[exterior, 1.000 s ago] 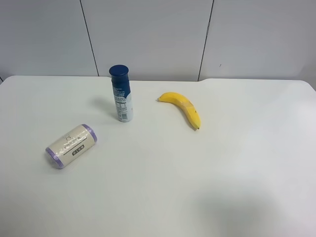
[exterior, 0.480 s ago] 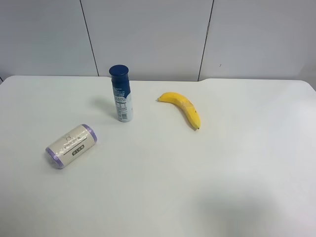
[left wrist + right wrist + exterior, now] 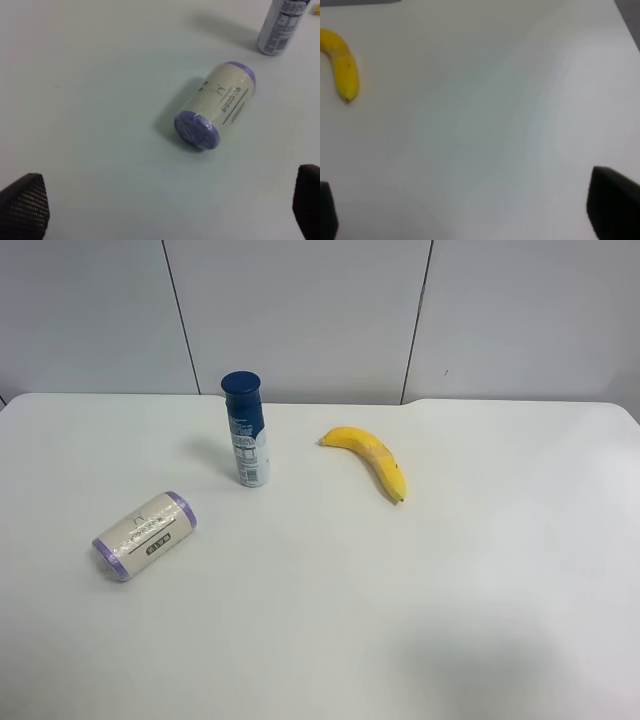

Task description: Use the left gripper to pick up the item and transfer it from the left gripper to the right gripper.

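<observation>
The white desk (image 3: 330, 640) looks unchanged from a second ago. The left pincer (image 3: 165, 202) and right pincer (image 3: 470, 212) both gape wide, empty. The blue bottle (image 3: 245, 435) stands upright, with the banana (image 3: 372, 455) well apart. The item (image 3: 146, 534) lies on its side near the bottle, under the left pincer.

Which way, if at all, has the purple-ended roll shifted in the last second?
No, it has not moved. In the exterior high view the roll keeps the same angle and the same gap from the standing blue-capped bottle.
</observation>
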Controlling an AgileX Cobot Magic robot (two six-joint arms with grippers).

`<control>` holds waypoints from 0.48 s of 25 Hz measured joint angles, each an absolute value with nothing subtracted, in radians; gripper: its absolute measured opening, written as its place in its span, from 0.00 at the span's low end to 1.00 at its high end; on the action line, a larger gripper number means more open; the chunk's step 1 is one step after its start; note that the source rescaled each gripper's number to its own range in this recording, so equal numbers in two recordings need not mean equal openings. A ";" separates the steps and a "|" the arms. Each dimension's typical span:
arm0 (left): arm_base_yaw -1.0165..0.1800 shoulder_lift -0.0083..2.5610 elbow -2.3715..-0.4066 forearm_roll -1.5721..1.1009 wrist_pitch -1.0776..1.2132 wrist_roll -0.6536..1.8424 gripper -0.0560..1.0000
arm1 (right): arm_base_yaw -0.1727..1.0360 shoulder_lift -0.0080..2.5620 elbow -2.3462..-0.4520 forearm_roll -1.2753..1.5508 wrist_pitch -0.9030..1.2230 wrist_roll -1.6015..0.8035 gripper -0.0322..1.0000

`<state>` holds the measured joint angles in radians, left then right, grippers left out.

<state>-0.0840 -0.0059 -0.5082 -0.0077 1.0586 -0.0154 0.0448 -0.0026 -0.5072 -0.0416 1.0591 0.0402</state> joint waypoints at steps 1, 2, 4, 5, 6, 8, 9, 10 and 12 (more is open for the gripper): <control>-0.084 0.001 -0.508 -0.008 1.059 -0.011 1.00 | 0.045 -0.003 -0.507 -0.042 1.059 0.040 1.00; -0.084 0.017 -0.512 -0.008 1.059 0.000 1.00 | 0.045 -0.003 -0.507 -0.042 1.059 0.040 1.00; -0.084 0.071 -0.537 -0.009 1.062 0.016 1.00 | 0.045 -0.003 -0.507 -0.042 1.059 0.040 1.00; -0.084 0.109 -0.552 -0.009 1.062 0.034 1.00 | 0.045 -0.003 -0.507 -0.042 1.059 0.040 1.00; -0.084 0.146 -0.570 -0.009 1.063 0.050 1.00 | 0.045 -0.003 -0.507 -0.042 1.059 0.040 1.00; -0.084 0.244 -0.605 -0.009 1.063 0.096 1.00 | 0.045 -0.003 -0.507 -0.042 1.059 0.040 1.00; -0.084 0.297 -0.623 -0.012 1.063 0.118 1.00 | 0.045 -0.003 -0.507 -0.042 1.059 0.040 1.00; -0.084 0.343 -0.638 -0.014 1.061 0.139 1.00 | 0.045 -0.003 -0.507 -0.042 1.059 0.040 1.00; -0.084 0.455 -0.669 -0.027 1.059 0.195 1.00 | 0.045 -0.003 -0.507 -0.042 1.059 0.040 1.00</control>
